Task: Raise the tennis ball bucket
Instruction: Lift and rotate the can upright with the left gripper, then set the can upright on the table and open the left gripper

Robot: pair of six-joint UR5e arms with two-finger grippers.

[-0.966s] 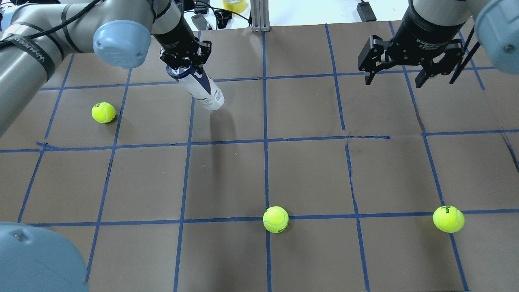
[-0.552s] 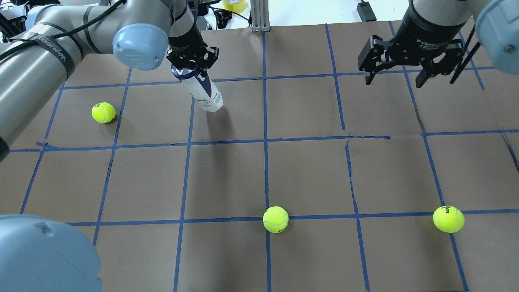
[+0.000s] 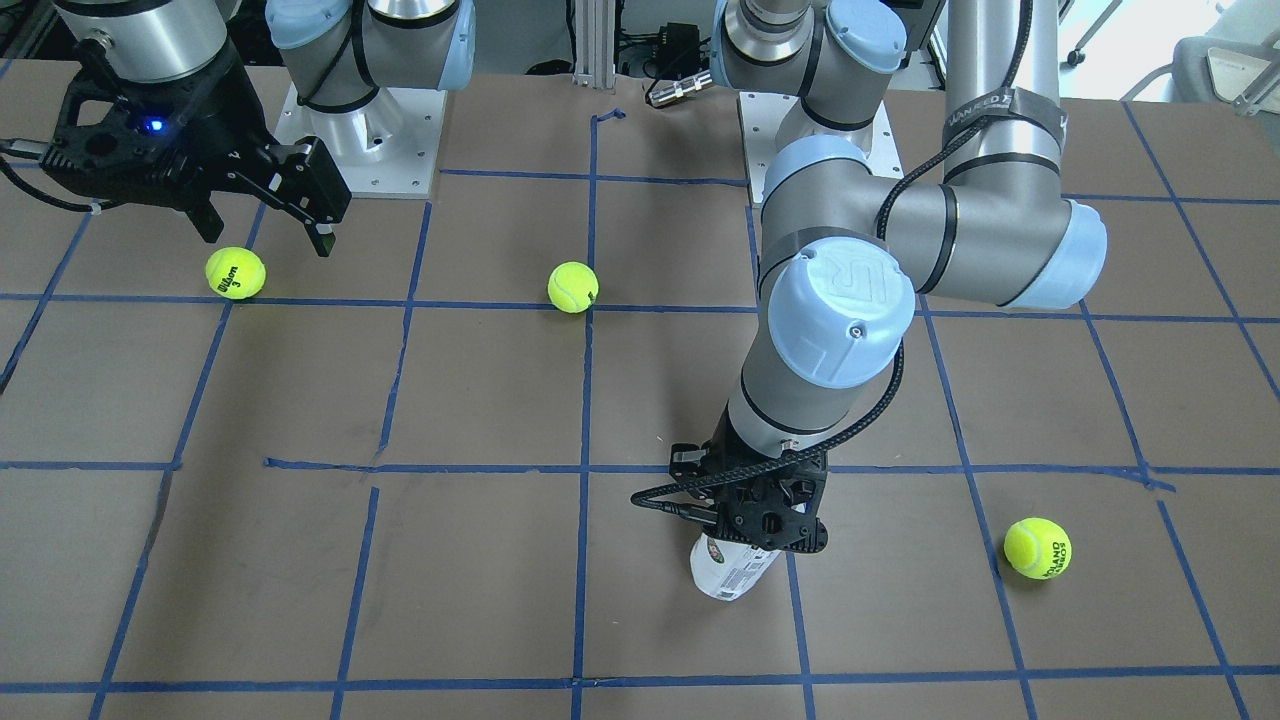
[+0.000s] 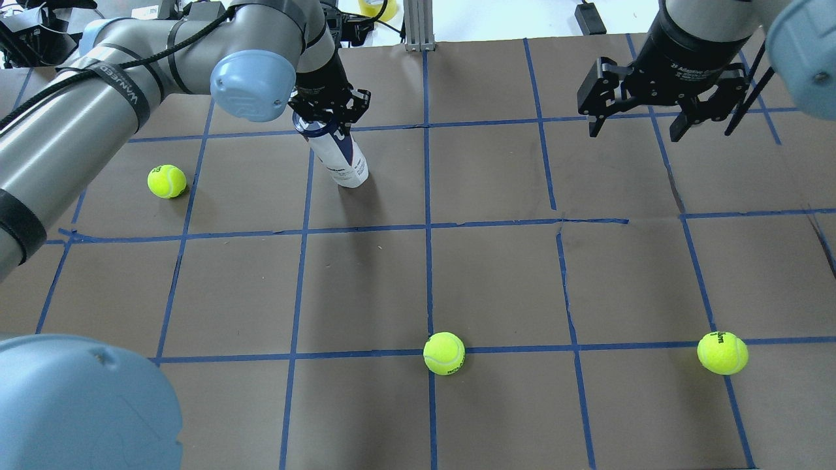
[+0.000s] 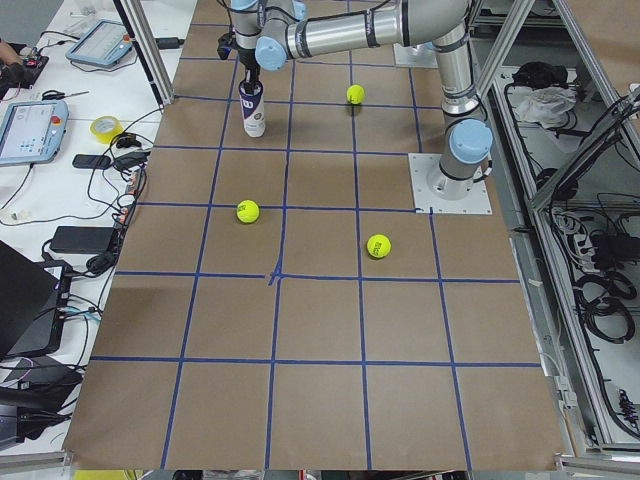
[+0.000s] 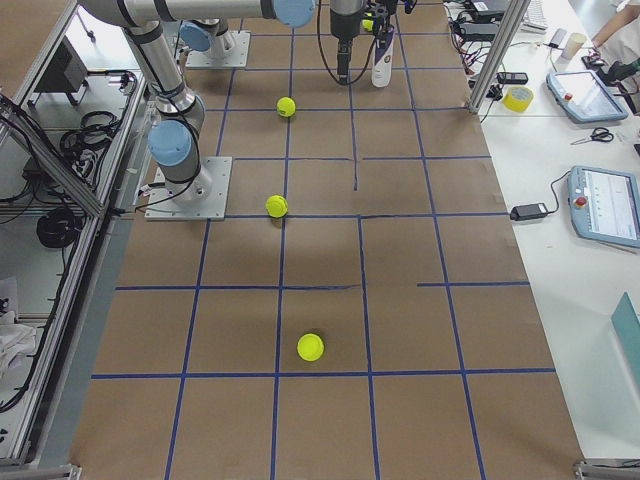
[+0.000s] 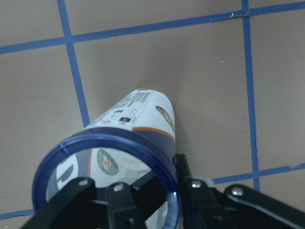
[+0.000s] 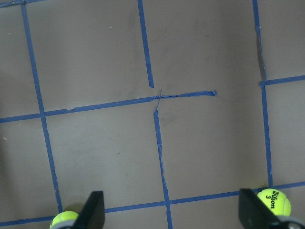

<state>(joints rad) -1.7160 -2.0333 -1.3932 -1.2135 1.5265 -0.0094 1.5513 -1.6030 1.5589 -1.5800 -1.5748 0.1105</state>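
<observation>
The tennis ball bucket [image 4: 339, 155] is a slim clear tube with a white-and-navy label and a dark blue rim. It leans slightly in the back left of the table. My left gripper [image 4: 328, 112] is shut on its top rim. In the left wrist view one finger [image 7: 125, 202] sits inside the bucket [image 7: 138, 119] and the other outside the rim. The bucket's base is at or just above the table; I cannot tell whether it touches. It also shows in the front-facing view [image 3: 728, 568] under the left gripper [image 3: 765, 525]. My right gripper [image 4: 643, 127] is open and empty at the back right.
Four loose yellow tennis balls lie on the brown, blue-taped table [image 4: 496, 274]: one left of the bucket [image 4: 166, 181], one front left, one front centre [image 4: 444, 353], one front right [image 4: 722, 352]. Cables and a tape roll [image 4: 379, 8] lie beyond the back edge.
My left arm has moved slightly right and down with the bucket in its grip. The bucket now stands more upright and its shadow has closed in on its base. The right arm has not moved.
</observation>
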